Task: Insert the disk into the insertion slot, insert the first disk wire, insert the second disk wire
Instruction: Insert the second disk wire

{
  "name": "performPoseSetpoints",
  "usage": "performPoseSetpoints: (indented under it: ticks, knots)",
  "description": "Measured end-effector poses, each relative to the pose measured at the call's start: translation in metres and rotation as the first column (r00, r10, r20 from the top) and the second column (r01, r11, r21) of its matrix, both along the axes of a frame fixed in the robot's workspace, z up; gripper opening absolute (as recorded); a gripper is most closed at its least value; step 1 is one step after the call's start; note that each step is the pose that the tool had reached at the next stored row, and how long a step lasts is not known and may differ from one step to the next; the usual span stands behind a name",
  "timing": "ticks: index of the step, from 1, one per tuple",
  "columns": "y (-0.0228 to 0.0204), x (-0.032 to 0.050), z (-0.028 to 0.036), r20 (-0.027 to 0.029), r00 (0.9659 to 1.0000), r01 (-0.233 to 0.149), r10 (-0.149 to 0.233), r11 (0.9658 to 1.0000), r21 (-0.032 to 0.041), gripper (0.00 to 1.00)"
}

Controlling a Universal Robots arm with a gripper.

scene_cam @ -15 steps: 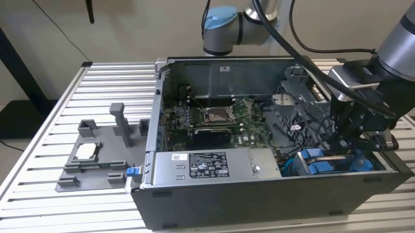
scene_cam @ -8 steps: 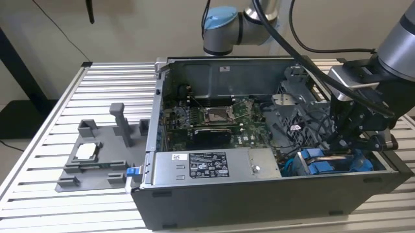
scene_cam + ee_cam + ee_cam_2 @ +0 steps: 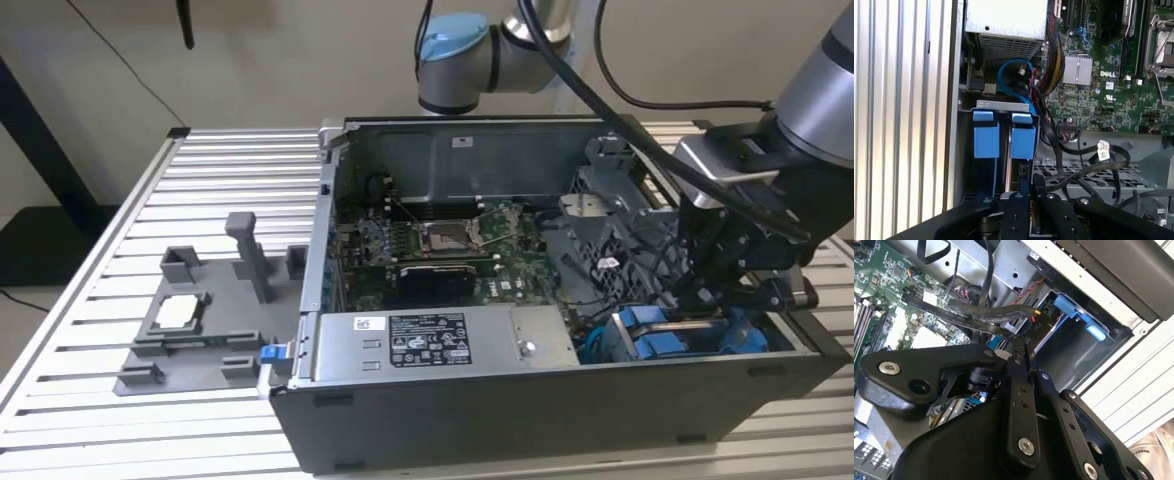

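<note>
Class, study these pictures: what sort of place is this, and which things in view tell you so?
Probably a robotics lab or test bench: an open computer case lies on a slatted aluminium table, a grey fixture beside it, with a robot arm's gripper reaching inside.

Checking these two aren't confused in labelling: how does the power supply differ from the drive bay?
The power supply is a closed box with a pale printed label; the drive bay is an open cage holding blue plastic parts. The power supply sits toward the exterior view's left, and the drive bay in the right corner, below the gripper. Both are grey metal along the case's near wall.
</note>
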State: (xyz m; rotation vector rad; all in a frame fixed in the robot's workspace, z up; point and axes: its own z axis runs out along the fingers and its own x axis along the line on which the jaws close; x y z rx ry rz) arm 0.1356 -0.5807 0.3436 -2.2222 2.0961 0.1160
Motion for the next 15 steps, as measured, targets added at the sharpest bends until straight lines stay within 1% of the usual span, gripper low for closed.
performPoseSetpoints:
  ticks: [4, 10, 15]
  knots:
    - [0.0000, -0.0009, -0.0009, 0.0000, 1.0000, 0.000, 0.000, 1.0000, -0.0016, 0.16]
    - [0.0000, -0.0022, -0.0034, 0.0000, 1.0000, 0.002, -0.002, 1.0000, -0.0073, 0.16]
    - [-0.0005, -0.0026, -0.0051, -0.0001, 1.0000, 0.006, -0.006, 1.0000, -0.0075, 0.17]
